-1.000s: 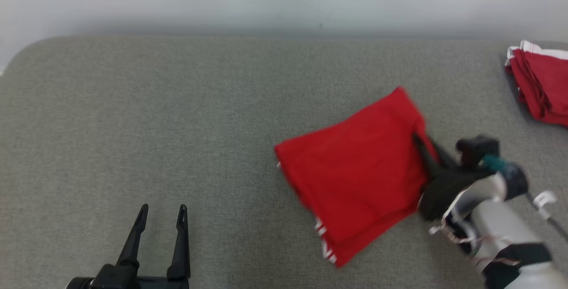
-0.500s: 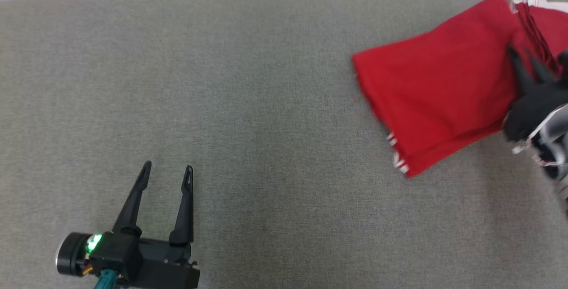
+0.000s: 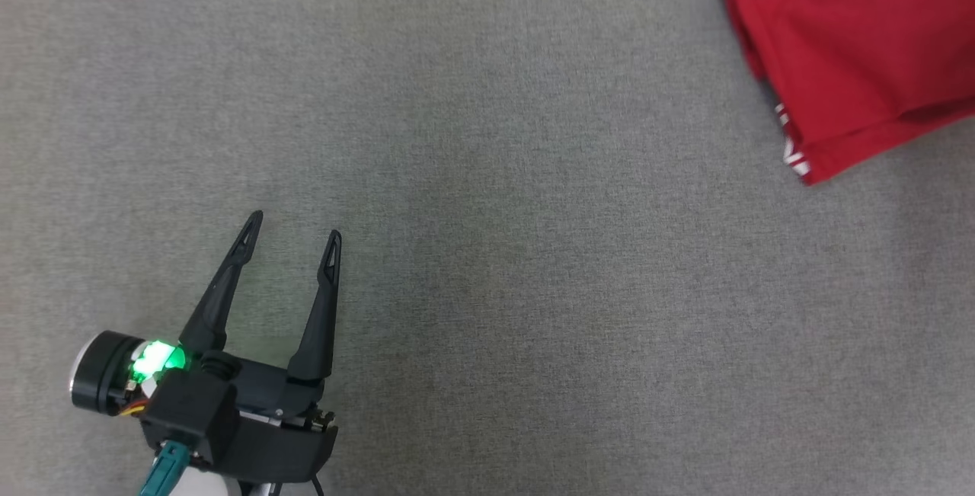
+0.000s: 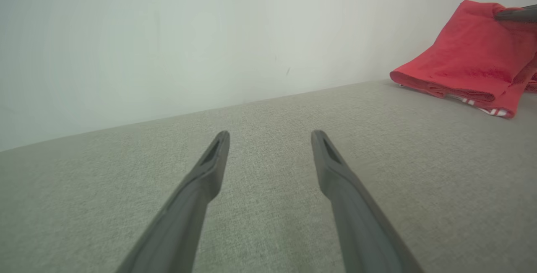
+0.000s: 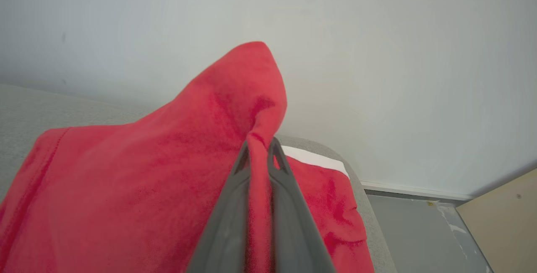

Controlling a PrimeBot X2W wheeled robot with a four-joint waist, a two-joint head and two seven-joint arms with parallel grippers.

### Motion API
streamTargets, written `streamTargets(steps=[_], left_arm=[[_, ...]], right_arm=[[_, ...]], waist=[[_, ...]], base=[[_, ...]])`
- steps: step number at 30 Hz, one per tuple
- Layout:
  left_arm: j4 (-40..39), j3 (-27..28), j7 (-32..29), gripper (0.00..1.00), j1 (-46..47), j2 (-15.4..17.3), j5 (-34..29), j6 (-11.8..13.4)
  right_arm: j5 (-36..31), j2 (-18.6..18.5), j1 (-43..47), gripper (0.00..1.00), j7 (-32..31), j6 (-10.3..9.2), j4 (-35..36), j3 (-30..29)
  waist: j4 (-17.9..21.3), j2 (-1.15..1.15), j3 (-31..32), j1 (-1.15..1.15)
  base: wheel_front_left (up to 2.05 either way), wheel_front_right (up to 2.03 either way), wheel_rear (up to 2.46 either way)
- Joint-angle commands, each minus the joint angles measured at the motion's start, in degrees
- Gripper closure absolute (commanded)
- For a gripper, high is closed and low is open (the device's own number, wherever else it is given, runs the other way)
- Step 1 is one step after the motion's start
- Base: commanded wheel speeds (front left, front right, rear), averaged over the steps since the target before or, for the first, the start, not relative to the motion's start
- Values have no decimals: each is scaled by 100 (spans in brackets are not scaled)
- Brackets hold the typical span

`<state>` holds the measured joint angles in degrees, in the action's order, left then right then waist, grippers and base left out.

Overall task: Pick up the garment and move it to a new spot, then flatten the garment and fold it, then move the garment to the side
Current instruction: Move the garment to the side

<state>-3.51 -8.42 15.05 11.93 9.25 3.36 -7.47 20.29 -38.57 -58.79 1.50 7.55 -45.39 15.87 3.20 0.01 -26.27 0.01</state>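
The garment [image 3: 861, 46] is a folded red piece with white-striped hems, lying at the upper right of the head view and cut off by the frame's edge. In the right wrist view my right gripper [image 5: 260, 145] is shut on a raised fold of the garment [image 5: 147, 172], and the cloth peaks above the fingertips. The left wrist view shows the garment [image 4: 465, 63] far right by the wall, with a dark finger of the right gripper [image 4: 518, 14] at its top. My left gripper [image 3: 295, 225] stands open over bare table at the lower left, holding nothing [image 4: 270, 134].
The grey fabric-covered table [image 3: 487, 176] runs back to a white wall [image 4: 168, 34]. Another red garment with a white band [image 5: 323, 180] lies just beyond the right gripper, near the table's rounded right end [image 5: 369, 206]. Past that end is grey floor [image 5: 419, 231].
The head camera has tilted down and swung left. My right gripper has dragged the red garment rightward across the table toward the other red garment. The left gripper stays open.
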Motion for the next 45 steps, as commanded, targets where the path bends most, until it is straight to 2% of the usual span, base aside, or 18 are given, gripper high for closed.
streamTargets(steps=[1,7,12,25,45], left_arm=[[-63,4,11,0,55,28,-22,7],[-520,-80,12,0,-23,143,-80,6],[-848,-113,11,0,-70,228,-139,6],[-1430,-170,12,0,9,547,-294,14],[-1769,-75,8,0,-138,765,-305,145]], right_arm=[[-48,-75,-140,100,-3,-17,-17,19],[-119,-414,-701,100,19,-17,-200,130],[-151,-532,-1091,100,-5,-17,-371,306],[-329,-423,-1704,100,362,-17,-843,904],[-985,-191,-2289,100,782,-17,-1558,1203]], waist=[[105,-1,-186,-1],[301,-1,-418,-1],[487,-1,-575,-1],[1009,-1,-1030,-1],[1233,-1,-1355,-1]], base=[[0,0,0],[0,0,0],[0,0,0],[0,0,0],[0,0,0]])
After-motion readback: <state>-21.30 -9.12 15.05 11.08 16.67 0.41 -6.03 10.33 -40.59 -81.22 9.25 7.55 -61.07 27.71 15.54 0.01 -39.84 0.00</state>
